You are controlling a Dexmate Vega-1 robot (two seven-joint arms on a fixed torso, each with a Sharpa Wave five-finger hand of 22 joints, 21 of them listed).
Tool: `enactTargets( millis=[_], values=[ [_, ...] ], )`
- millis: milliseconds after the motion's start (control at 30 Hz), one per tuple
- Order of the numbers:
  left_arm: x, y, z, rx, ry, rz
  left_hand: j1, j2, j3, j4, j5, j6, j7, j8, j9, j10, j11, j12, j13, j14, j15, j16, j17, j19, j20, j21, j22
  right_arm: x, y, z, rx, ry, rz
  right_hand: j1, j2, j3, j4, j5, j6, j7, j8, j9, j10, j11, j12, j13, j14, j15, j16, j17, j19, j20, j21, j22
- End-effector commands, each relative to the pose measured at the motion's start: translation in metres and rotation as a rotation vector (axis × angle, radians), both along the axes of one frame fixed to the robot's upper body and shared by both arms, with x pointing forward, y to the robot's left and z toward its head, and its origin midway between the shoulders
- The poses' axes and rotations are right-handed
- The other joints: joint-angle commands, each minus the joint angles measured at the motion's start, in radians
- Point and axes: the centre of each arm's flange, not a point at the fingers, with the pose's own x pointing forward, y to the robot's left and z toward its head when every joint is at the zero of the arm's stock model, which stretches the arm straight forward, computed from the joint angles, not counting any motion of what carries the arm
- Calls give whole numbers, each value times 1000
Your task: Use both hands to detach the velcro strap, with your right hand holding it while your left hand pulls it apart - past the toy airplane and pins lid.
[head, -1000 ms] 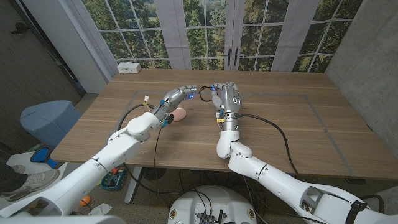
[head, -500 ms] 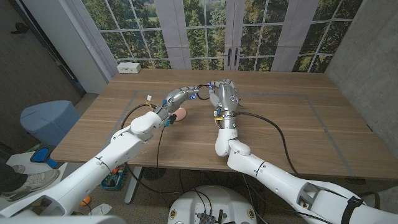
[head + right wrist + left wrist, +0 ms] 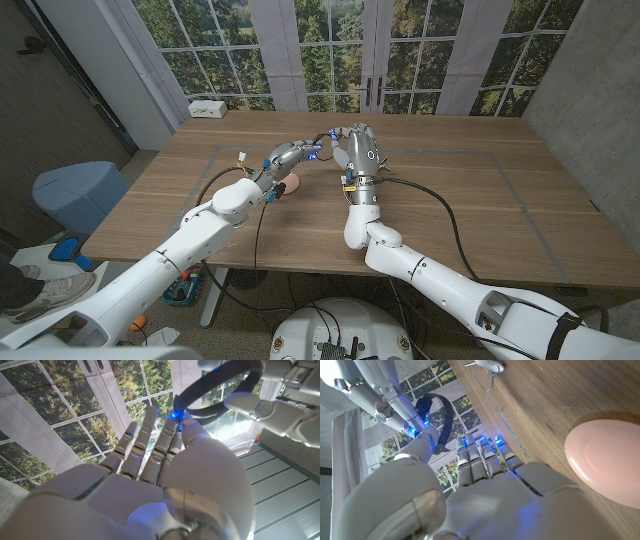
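Observation:
The dark velcro strap [image 3: 326,141] hangs in the air above the middle of the wooden table, between my two hands. My right hand [image 3: 360,150] grips one side of it, and the right wrist view shows the strap [image 3: 215,387] curving over that hand's [image 3: 150,480] fingertips. My left hand [image 3: 288,155] reaches in from the left to the strap's loop [image 3: 440,407] with thumb and fingers still open. The pink pins lid [image 3: 289,184] lies on the table just under my left hand [image 3: 470,495]. The small white toy airplane [image 3: 238,156] stands on the table just right of my right hand.
A white box [image 3: 208,108] sits at the table's far left corner. A blue bin [image 3: 80,195] stands on the floor left of the table [image 3: 450,210]. Windows run behind the far edge.
The two hands have closed the gap between them. My right hand moved left with the strap, and my left hand's fingers now reach the strap.

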Motion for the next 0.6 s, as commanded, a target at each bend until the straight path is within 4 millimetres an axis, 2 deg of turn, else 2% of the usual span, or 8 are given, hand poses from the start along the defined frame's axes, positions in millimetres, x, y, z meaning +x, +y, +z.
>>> enactTargets(
  millis=[33,133,200,400,433,500,600],
  values=[
    [3,-2,1,-35,3,-29,21,28,-16,-3,11,107,-8,41,7,36,-18,20,23,20,-7,12,4,14,-4,-5,2,-4,3,6,19,-14,55,5,-6,6,5,6,7,-2,-5,1,12,-8,6,6,9,-153,-2,6,2,2,8,4],
    [3,-2,1,-54,1,-38,43,43,-22,-7,14,165,-15,71,18,57,-20,30,37,27,-17,15,3,26,-6,-3,2,-3,2,8,32,-13,62,3,-6,6,6,6,6,-3,-6,1,11,-8,6,5,11,-152,-3,8,2,2,9,4],
    [4,-2,1,-68,-1,-44,61,53,-27,-9,15,197,-9,90,27,72,-30,37,49,37,-26,20,2,36,-7,0,2,-3,1,9,44,-7,70,4,-6,7,6,7,7,-2,-6,1,12,-8,6,5,11,-153,-4,9,2,1,9,4],
    [4,-1,2,-87,-16,-38,105,82,-31,-11,17,254,-9,131,48,102,-48,49,72,54,-38,34,7,69,-13,12,4,-3,-2,13,86,13,108,4,-6,8,6,8,7,-1,-7,1,13,-6,5,4,12,-153,-6,12,3,2,10,4],
    [3,-1,3,-89,-20,-35,123,91,-32,-12,17,285,-9,153,58,109,-47,51,80,61,-45,40,9,74,-14,15,5,-3,-3,14,100,20,117,4,-6,8,6,8,7,-1,-8,1,13,-6,5,4,12,-153,-7,12,3,2,10,4],
    [3,-1,4,-89,-25,-27,146,98,-33,-14,17,311,-22,176,73,123,-50,54,89,66,-51,47,12,86,-16,21,5,-3,-4,16,119,29,127,3,-6,8,7,8,7,0,-8,1,12,-7,5,6,12,-152,-8,13,2,2,10,4],
    [2,-1,5,-94,-33,-21,179,100,-35,-17,18,345,-26,210,94,142,-59,58,100,74,-62,56,14,98,-22,28,6,-2,-6,18,143,42,141,1,-6,8,7,8,6,3,-9,1,10,-8,4,6,15,-151,-8,15,3,3,11,4]
  ],
)
